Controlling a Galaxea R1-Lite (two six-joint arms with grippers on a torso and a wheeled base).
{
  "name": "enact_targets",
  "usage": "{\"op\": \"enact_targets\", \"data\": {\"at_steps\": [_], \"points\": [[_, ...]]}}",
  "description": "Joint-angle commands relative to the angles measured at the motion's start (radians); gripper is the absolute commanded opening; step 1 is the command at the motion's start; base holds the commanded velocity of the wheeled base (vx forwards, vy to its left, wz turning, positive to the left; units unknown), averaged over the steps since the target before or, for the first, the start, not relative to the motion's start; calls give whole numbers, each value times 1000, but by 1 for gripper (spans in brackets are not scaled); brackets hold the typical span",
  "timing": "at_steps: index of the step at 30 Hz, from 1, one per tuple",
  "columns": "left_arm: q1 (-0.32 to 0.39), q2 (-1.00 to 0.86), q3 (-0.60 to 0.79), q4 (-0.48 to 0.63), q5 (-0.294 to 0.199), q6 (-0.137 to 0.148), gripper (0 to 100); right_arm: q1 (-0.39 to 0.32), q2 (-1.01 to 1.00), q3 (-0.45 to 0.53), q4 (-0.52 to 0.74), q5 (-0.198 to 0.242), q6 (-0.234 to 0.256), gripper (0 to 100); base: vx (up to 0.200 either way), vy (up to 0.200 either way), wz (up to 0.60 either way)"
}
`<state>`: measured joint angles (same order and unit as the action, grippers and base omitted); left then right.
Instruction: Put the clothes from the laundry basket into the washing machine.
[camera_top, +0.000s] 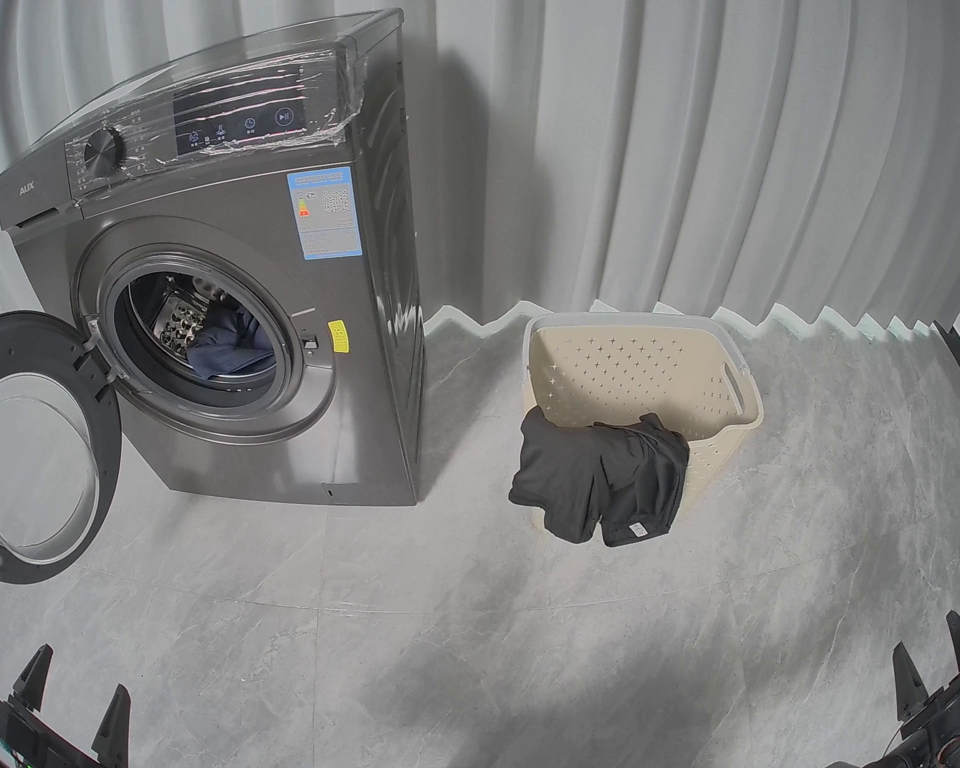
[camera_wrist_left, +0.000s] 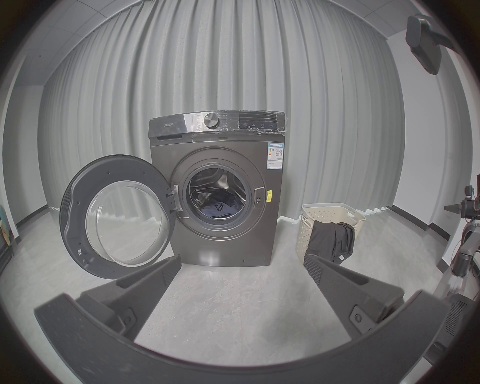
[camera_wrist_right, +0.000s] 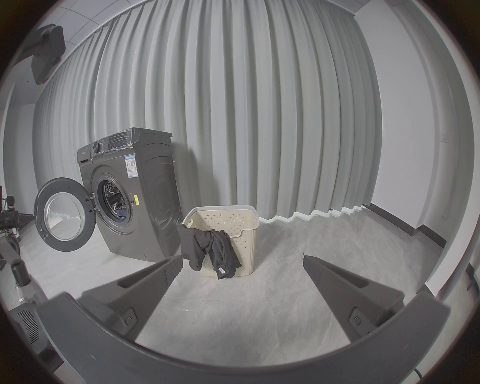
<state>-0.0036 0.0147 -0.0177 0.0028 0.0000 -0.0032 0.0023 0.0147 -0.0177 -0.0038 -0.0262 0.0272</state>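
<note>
Left gripper (camera_wrist_left: 241, 259) and right gripper (camera_wrist_right: 241, 259) both sat low, spread wide and empty, well apart from the cream laundry basket (camera_top: 620, 318). A black garment (camera_top: 600, 475) hung over its front rim, probably an easy grab. The washing machine (camera_top: 370, 330) had its door (camera_top: 40, 450) swung open, with blue clothing (camera_top: 230, 345) in the drum.

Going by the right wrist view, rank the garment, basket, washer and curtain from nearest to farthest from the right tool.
From the right tool:
1. Garment, draped over the basket's near rim.
2. Basket, just behind it.
3. Washer, farther off, on the robot's left.
4. Curtain, at the back.
</note>
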Motion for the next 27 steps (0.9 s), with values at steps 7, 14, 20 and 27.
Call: {"op": "enact_targets", "data": {"at_steps": [7, 14, 20, 27], "points": [[1, -15, 18, 0, 0, 0, 100, 1, -12, 16, 1, 0, 10, 100, 0, -114, 0], [1, -15, 16, 0, 0, 0, 100, -4, -13, 16, -1, -3, 10, 100, 114, 0, 0], [-1, -15, 16, 0, 0, -3, 100, -4, -13, 16, -1, -3, 10, 100, 200, 0, 0], [-1, -15, 16, 0, 0, -1, 100, 4, 1, -182, -35, 0, 25, 100, 57, 0, 0]]}}
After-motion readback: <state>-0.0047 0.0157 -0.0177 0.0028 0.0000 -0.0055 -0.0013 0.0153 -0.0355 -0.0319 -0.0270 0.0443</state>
